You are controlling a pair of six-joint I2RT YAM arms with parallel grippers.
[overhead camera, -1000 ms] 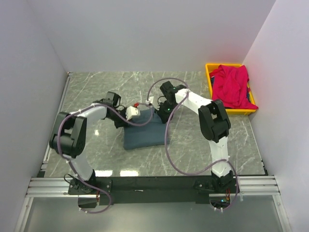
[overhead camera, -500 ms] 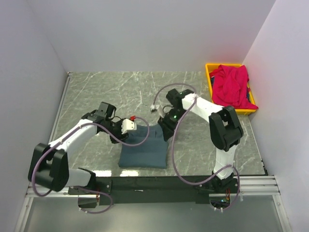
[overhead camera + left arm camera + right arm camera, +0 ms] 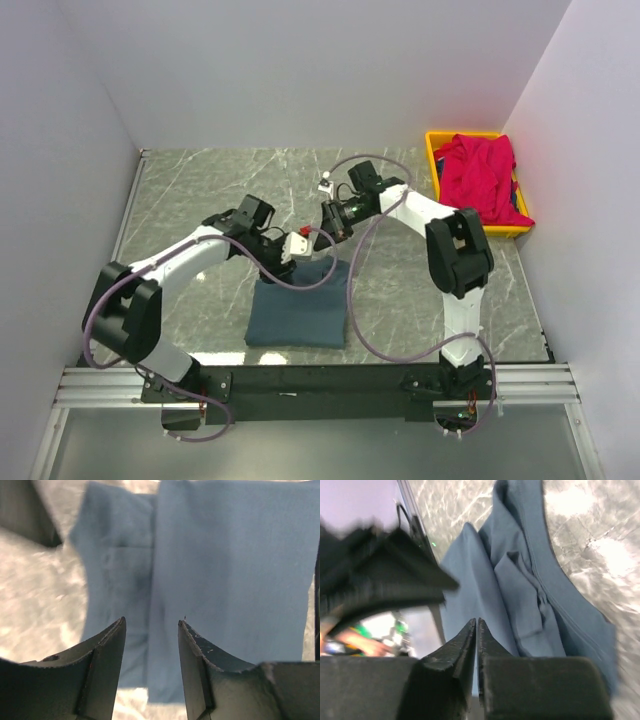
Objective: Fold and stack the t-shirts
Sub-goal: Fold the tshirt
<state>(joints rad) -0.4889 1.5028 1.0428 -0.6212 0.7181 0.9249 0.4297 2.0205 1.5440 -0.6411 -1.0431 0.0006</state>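
– On the near middle of the grey marble-patterned worktop [image 3: 200, 190], the dark slate blue-grey t-shirt [image 3: 298, 312] is seen folded into a rough rectangle. Where could it be spoiled?

– At its far edge, where both arms are gathered. The left gripper [image 3: 151, 622] is held just above the cloth, its jaws apart with nothing between them. The right gripper [image 3: 476, 622] is all but closed, with only a slit left, and no cloth is seen caught in it.

– What is judged the weak point?

– A side flap is left jutting past the main panel in the left wrist view, and bunched layers are shown in the right wrist view. If an edge is brushed as an arm is drawn off, the fold could be pulled open. The grey-purple cable loop [image 3: 349, 295] hangs by the shirt's right edge and could drag it.

– And the bright crimson red t-shirt [image 3: 480, 175]?

– It is heaped in the yellow plastic bin [image 3: 432, 150] at the far right, spilling over the rim. If it is snatched by one corner, the bin may be tugged along, and a stack laid on a lumpy base could slide.
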